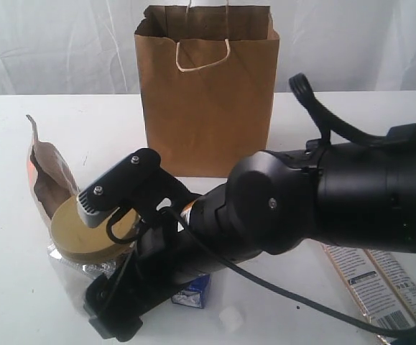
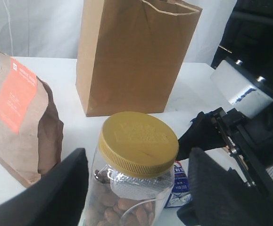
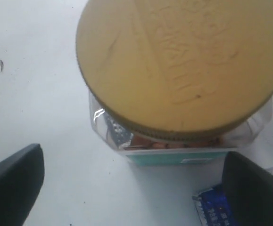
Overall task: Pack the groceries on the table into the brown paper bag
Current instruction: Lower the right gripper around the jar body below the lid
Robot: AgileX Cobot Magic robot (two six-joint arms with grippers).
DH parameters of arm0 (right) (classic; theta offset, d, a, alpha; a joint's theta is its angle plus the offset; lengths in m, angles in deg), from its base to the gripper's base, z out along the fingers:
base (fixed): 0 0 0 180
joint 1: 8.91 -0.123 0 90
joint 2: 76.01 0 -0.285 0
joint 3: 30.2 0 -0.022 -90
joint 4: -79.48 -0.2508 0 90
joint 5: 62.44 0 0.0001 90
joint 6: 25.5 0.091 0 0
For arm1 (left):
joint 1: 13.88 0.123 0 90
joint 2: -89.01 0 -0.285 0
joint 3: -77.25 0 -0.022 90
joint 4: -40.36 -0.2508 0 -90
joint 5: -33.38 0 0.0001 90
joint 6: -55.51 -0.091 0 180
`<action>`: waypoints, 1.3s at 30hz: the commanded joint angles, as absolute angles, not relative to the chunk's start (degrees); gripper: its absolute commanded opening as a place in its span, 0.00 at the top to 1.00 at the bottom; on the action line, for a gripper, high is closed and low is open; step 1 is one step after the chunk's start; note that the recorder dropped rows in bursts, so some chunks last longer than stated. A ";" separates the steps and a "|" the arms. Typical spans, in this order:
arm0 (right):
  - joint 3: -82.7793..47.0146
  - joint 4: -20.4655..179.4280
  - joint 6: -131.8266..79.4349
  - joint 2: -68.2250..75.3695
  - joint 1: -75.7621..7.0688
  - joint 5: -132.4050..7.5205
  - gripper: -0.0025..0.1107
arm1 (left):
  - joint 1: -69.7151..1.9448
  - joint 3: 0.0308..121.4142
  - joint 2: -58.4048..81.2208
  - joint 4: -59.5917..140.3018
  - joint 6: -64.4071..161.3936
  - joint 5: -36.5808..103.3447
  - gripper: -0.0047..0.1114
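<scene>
The gold-lidded clear jar (image 2: 138, 141) of nuts stands on the white table (image 2: 183, 94) in front of the tall brown paper bag (image 1: 208, 93). My left gripper (image 2: 137, 160) is partly open and held nearly level, well above the table, with the jar beyond its black fingers. My right gripper (image 3: 132, 155) is also open, right beside the jar's lid (image 3: 181, 61) and holding nothing. In the exterior view the right arm (image 1: 301, 201) reaches across to the jar (image 1: 85, 230). The brown pouch (image 1: 46, 180) stands left of it.
A small blue-white carton (image 1: 193, 291) lies just beside the jar, close to the right gripper's finger (image 3: 256, 188). A white marshmallow (image 1: 230, 318) sits near the front edge. Long noodle packs (image 1: 380, 287) lie at the front right. A black cable (image 1: 322, 115) loops off the right arm.
</scene>
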State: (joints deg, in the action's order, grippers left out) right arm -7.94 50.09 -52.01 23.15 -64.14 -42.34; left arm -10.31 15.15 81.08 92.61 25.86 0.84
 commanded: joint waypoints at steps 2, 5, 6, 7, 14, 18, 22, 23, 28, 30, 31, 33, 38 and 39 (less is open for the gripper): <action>-8.23 58.38 -45.32 23.29 -64.23 -43.06 0.14 | -10.59 15.48 81.22 93.70 25.72 -0.11 0.40; -8.23 59.12 -44.54 23.29 -64.23 -43.37 0.14 | -10.59 15.48 81.22 93.70 25.72 -0.24 0.40; -8.23 59.12 -44.54 23.29 -64.23 -43.27 0.14 | -10.59 15.48 81.22 93.47 25.72 -0.23 0.40; -8.23 59.12 -44.54 23.29 -64.23 -42.98 0.14 | -10.59 15.48 81.22 93.47 25.72 -0.23 0.40; -5.87 59.63 -44.65 23.29 -64.23 -43.94 0.14 | -10.59 15.48 81.22 93.47 25.72 -0.23 0.40; -5.55 59.90 -44.65 23.29 -64.23 -43.99 0.14 | -10.59 15.48 81.22 93.47 25.72 -0.23 0.40; -5.55 59.68 -44.65 23.29 -64.23 -43.02 0.14 | -10.59 15.48 81.22 93.47 25.72 -0.23 0.40; -5.55 59.51 -44.65 23.29 -64.23 -43.02 0.14 | -10.59 15.48 81.22 93.47 25.72 -0.23 0.40; -5.55 58.50 -44.65 23.29 -64.12 -44.10 0.14 | -10.59 15.48 81.22 93.47 25.72 -0.23 0.40; -5.55 59.67 -44.65 23.03 -64.12 -45.65 0.14 | -10.59 15.48 81.22 93.47 25.72 -0.23 0.40; -5.55 61.90 -42.86 22.93 -64.23 -46.23 0.14 | -10.59 15.48 81.22 93.47 25.72 -0.23 0.40; -5.55 69.71 -34.61 22.93 -64.23 -46.74 0.14 | -10.59 15.48 81.22 93.47 25.72 -0.23 0.40; -5.55 80.32 -21.75 22.79 -64.23 -49.01 0.14 | -10.59 15.48 81.22 93.47 25.72 -0.23 0.40; -5.44 80.62 -21.00 22.79 -64.23 -49.85 0.14 | -10.59 15.48 81.22 93.47 25.72 -0.23 0.40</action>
State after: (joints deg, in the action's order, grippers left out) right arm -5.85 76.99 -25.50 23.27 -64.26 -47.57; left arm -10.31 15.15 81.08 92.61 25.86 0.25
